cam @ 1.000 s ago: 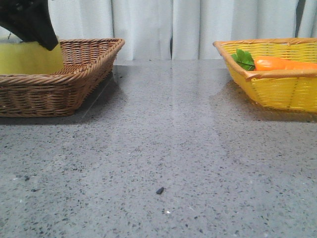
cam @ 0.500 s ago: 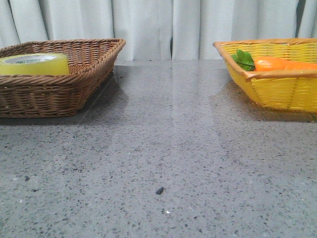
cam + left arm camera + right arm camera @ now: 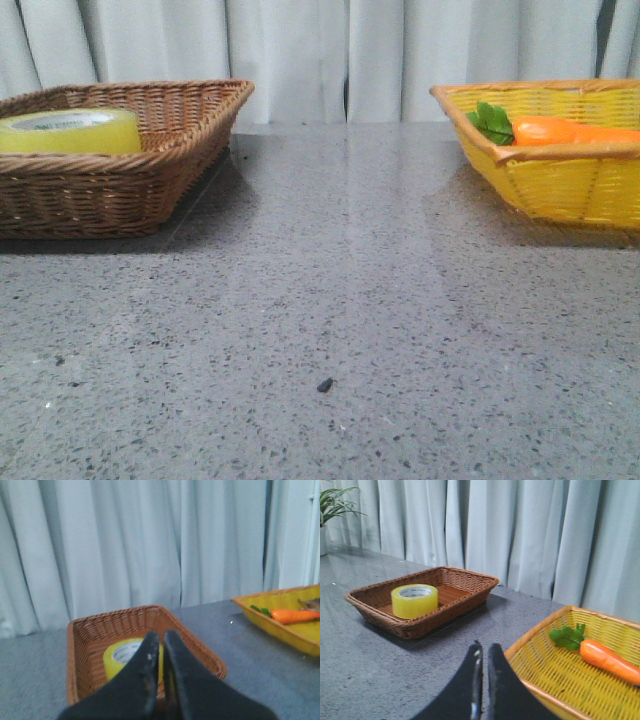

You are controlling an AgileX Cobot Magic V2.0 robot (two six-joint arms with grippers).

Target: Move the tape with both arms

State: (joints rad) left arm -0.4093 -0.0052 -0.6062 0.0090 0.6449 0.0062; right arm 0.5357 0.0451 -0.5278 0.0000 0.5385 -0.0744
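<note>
The yellow tape roll (image 3: 70, 131) lies flat in the brown wicker basket (image 3: 130, 185) at the table's far left. It also shows in the left wrist view (image 3: 122, 655) and in the right wrist view (image 3: 414, 600). My left gripper (image 3: 162, 640) is shut and empty, raised above and short of the brown basket (image 3: 80, 645). My right gripper (image 3: 484, 651) is shut and empty, over the table beside the yellow basket (image 3: 540, 630). Neither gripper shows in the front view.
A yellow wicker basket (image 3: 560, 185) at the far right holds an orange carrot (image 3: 565, 129) with green leaves (image 3: 491, 120). Grey curtains hang behind the table. A small dark speck (image 3: 324, 384) lies on the grey stone tabletop. A potted plant (image 3: 332, 502) stands far off.
Earlier the left gripper hung over the tape in the brown basket; it has lifted out of the front view, leaving the tape in the basket. The basket shifted very slightly.
</note>
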